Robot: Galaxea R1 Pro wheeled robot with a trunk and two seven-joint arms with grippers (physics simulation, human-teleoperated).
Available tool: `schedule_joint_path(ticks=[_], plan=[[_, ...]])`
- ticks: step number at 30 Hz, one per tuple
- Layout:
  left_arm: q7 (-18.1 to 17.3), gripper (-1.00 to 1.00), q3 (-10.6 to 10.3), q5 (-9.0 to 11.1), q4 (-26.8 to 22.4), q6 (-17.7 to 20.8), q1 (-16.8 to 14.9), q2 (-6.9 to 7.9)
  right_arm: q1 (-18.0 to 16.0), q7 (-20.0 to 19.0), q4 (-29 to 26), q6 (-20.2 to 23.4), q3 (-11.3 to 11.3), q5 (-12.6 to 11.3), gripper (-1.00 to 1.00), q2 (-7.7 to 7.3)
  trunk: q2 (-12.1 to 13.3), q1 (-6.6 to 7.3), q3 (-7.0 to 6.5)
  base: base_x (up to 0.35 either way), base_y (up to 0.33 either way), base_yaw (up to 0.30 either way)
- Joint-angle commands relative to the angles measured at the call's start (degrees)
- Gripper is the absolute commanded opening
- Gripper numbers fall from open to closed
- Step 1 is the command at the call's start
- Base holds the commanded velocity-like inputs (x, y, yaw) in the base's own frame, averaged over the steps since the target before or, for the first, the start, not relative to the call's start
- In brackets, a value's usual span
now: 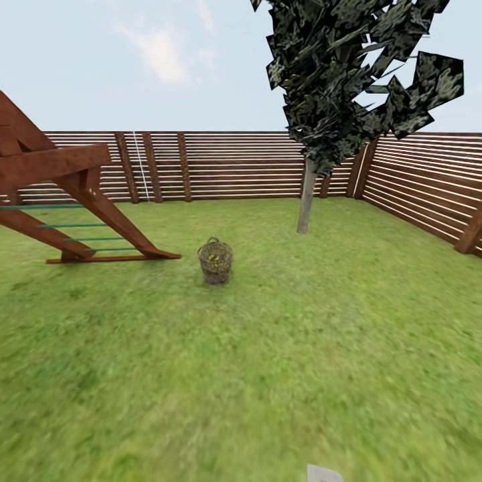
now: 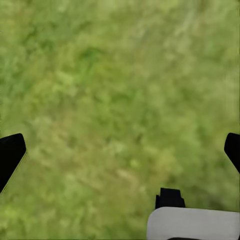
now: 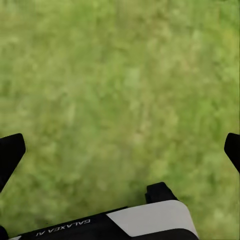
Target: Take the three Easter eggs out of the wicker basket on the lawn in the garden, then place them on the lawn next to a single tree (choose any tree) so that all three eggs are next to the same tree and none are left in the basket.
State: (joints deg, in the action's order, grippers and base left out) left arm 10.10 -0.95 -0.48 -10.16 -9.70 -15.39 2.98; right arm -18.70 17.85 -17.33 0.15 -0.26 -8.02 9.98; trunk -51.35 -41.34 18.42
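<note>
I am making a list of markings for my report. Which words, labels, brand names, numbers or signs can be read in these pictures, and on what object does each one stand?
"GALAXEA AI": white letters on the black part of the robot body, in the right wrist view; the text is upside down.
Nothing readable stands on the wicker basket, the fence, the wooden play frame or the tree.

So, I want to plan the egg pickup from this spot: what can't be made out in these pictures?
- Egg count: in the head view the wicker basket is small and far off; only yellow specks show through the weave.
- Tree top: cut off by the head view's upper edge.
- Play frame: cut off at the left edge.
- Both wrist views: blurred lawn, fingertips at the edges, spread wide.
</note>
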Motion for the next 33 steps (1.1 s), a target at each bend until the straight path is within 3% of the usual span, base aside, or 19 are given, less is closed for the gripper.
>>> schedule_joint_path(ticks=[1,11,21,33], plan=[[0.18,1.00,-0.11,-0.05,0.05,-0.16,-0.04,0.00,-0.02,0.17,-0.07,0.01,-0.01,-0.42,1.00,0.02,-0.04,-0.04,0.07,0.288,0.170,-0.001],[0.18,1.00,-0.11,-0.05,0.05,-0.22,-0.04,0.00,-0.02,0.17,-0.07,0.02,-0.01,-0.42,1.00,0.02,-0.04,-0.04,0.07,0.285,0.162,-0.008],[0.18,1.00,-0.11,-0.05,0.05,-0.23,-0.04,0.00,-0.02,0.17,-0.07,0.02,-0.01,-0.42,1.00,0.02,-0.04,-0.04,-0.10,0.285,0.140,-0.183],[0.18,1.00,-0.11,-0.05,0.05,-0.23,-0.04,0.00,-0.02,0.20,-0.07,-0.04,-0.04,-0.40,1.00,0.02,-0.04,-0.04,-0.11,0.285,0.139,-0.013]])
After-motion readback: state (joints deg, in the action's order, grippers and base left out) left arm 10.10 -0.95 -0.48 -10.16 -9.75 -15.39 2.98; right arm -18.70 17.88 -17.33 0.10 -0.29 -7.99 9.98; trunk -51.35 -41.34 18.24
